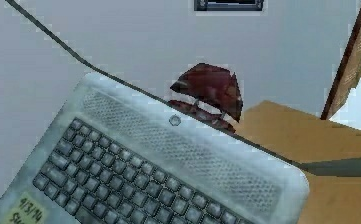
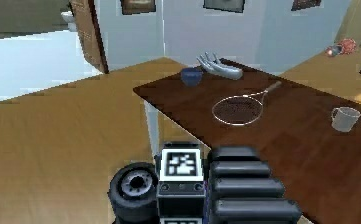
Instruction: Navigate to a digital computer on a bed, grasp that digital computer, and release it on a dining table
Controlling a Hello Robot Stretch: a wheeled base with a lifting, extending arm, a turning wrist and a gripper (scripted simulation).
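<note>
Digital computer (image 1: 158,160): low in your forward view, keyboard up, tilted; you cannot tell what carries it. Gripper (image 2: 138,188): dark body at the arm side view's bottom, far end unclear, so you cannot tell whether it holds anything. Beyond it, dining table (image 2: 288,150): racket (image 2: 243,105) mid-top, blue bowl (image 2: 192,75) at the far corner, mug (image 2: 344,118) by the right-hand edge.

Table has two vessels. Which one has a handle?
The white mug at the arm side view's right edge; the blue bowl is rounded and has no handle.
</note>
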